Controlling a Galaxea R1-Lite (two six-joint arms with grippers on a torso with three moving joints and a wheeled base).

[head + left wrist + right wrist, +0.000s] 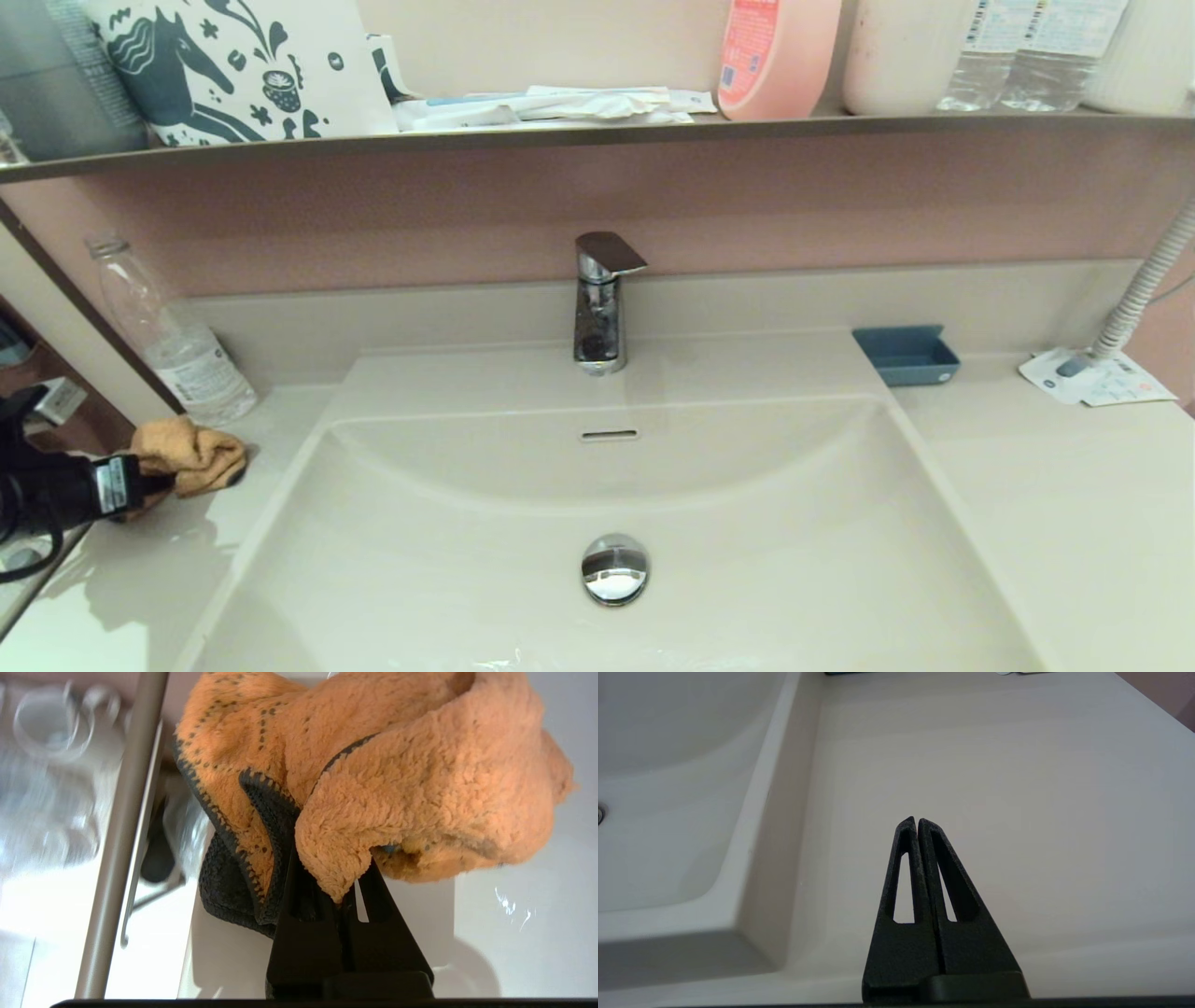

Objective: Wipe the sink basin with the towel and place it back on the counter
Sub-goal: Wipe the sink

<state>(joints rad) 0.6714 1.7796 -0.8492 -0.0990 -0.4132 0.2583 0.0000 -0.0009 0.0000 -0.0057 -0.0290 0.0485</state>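
On the counter (159,569) left of the sink basin (448,560), the left gripper (154,483) comes in from the side and has the towel (191,453) pinched. Left wrist view: fingers closed to a narrow gap with a fold of orange terry and its dark edge trapped between them; the rest of the cloth bunches ahead of the tips. Whether the bundle rests on the counter or hangs just clear of it, I cannot tell; its shadow sits close beneath.

Grip is on a lower fold near the hem, not the bulk. Likely reason: a thin fold fits between slim fingers, and the loose mass left forward can serve as the wiping pad.

Towel lies just beside the clear water bottle (173,341), near the basin's left rim, well apart from the drain plug (614,567) and faucet (600,299).

Right gripper (917,821): fingers pressed fully together, nothing held, parked over bare counter on the basin's right side, out of the head view. Sensible, since it keeps clear of the wiping path.

Judgement: either the start (towel just taken) or the end (about to be set down); the basin gives no clue which. If starting, the next move must lift the cloth over the rim without clipping the bottle.
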